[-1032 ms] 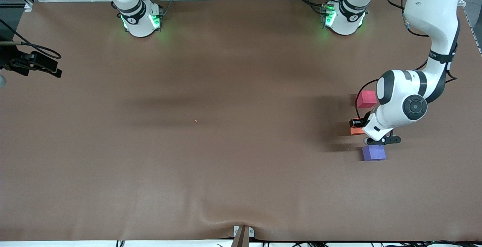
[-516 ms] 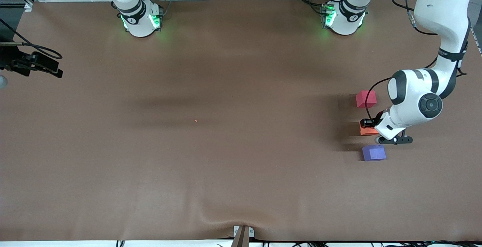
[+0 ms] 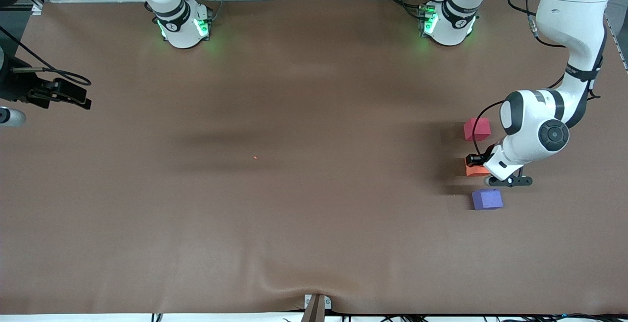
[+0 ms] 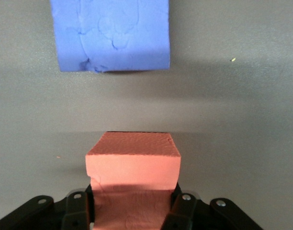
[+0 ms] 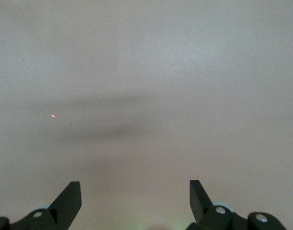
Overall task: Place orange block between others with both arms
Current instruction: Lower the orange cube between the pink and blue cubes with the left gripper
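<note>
We see the left gripper (image 3: 475,161) low over the table (image 3: 294,214) toward the left arm's end, its two black fingers (image 4: 79,211) clamped on the sides of the orange block (image 3: 473,169). In the left wrist view the block (image 4: 133,167) sits squeezed between the pads, its textured top face showing and its lower part in shadow; we cannot tell whether its underside touches the brown table cover or hangs just above it. The orange block lies between the other two cubes: the red-pink cube (image 3: 477,129) is farther from the front camera, the purple-blue cube (image 3: 486,199) nearer to it, and the three form a rough line with bare cover showing in both gaps. The purple-blue cube (image 4: 109,33) also appears in the left wrist view, apart from the held block, resting flat with a rough, dented upper face. We find no containers on the table; each cube stands on the cover itself. The right arm waits at its own end of the table, with the right gripper (image 5: 135,199) up over bare cover, its fingers spread wide and nothing between them. A tiny orange speck (image 3: 254,157) lies on the cover near the middle of the table, well apart from the cubes, and shows in the right wrist view too (image 5: 53,115).
</note>
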